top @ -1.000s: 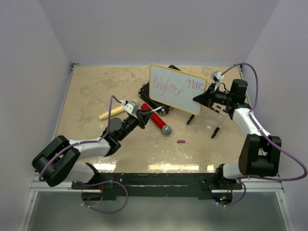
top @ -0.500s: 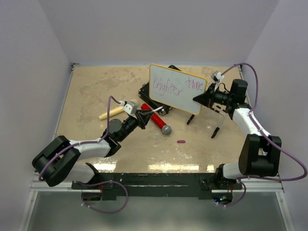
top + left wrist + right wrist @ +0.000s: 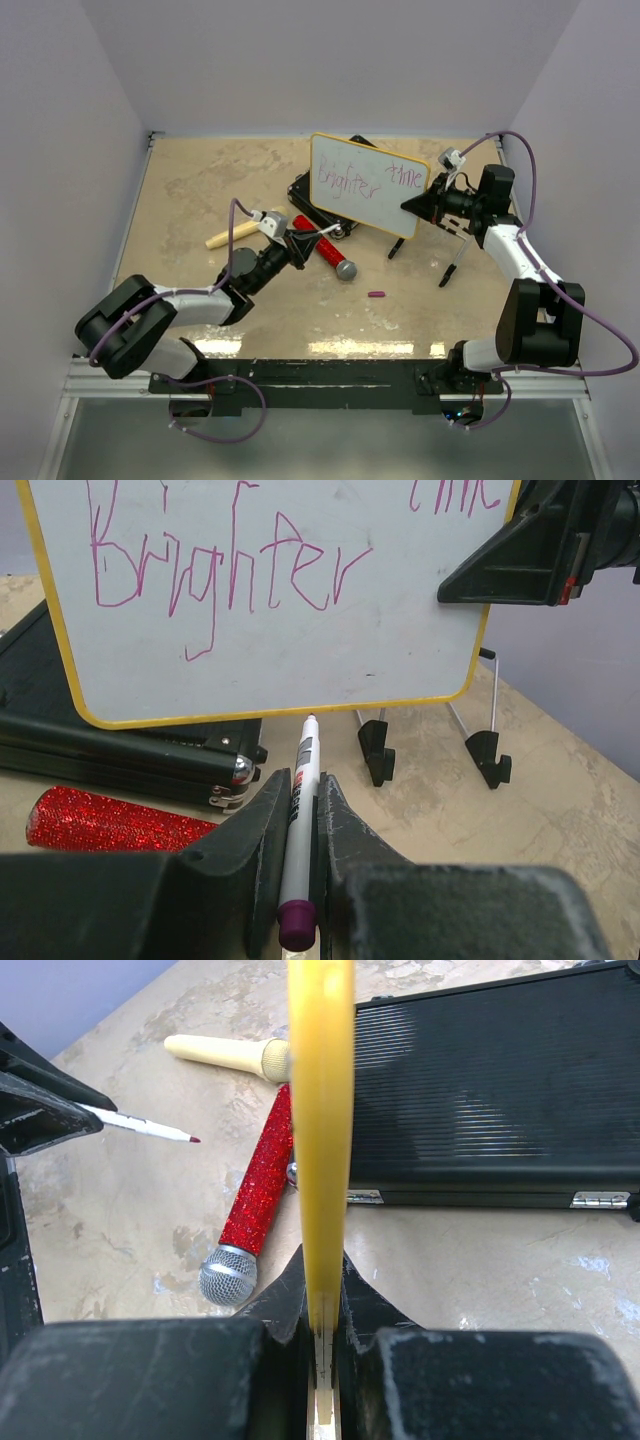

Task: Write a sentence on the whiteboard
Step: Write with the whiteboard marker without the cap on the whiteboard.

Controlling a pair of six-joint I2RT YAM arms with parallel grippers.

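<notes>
the right hand (image 3: 322, 1295) is closed on the edge of the whiteboard (image 3: 368, 185), and the board's thin yellow rim runs edge-on straight up from between its matte black fingers. the board is a glossy white rectangle with rounded corners, held upright and tilted above the counter (image 3: 200, 190), a mottled beige stone-look surface. the sentence (image 3: 230, 575) reads "brighter" in scrawled magenta strokes, with "time" higher up, nearer the right hand. the left hand (image 3: 302, 785) is clamped narrow on a slim white marker (image 3: 308, 745) with a purple end. print runs along the barrel, too small to read. the marker tip points ahead of the left hand, just under the board's lower rim. ahead and to the left of that hand lie a ribbed black case (image 3: 120, 750) with chrome latches and a red glitter microphone (image 3: 110, 820). two black clip feet (image 3: 376, 760) on thin wire legs show below the board's corner nearest the right hand.
</notes>
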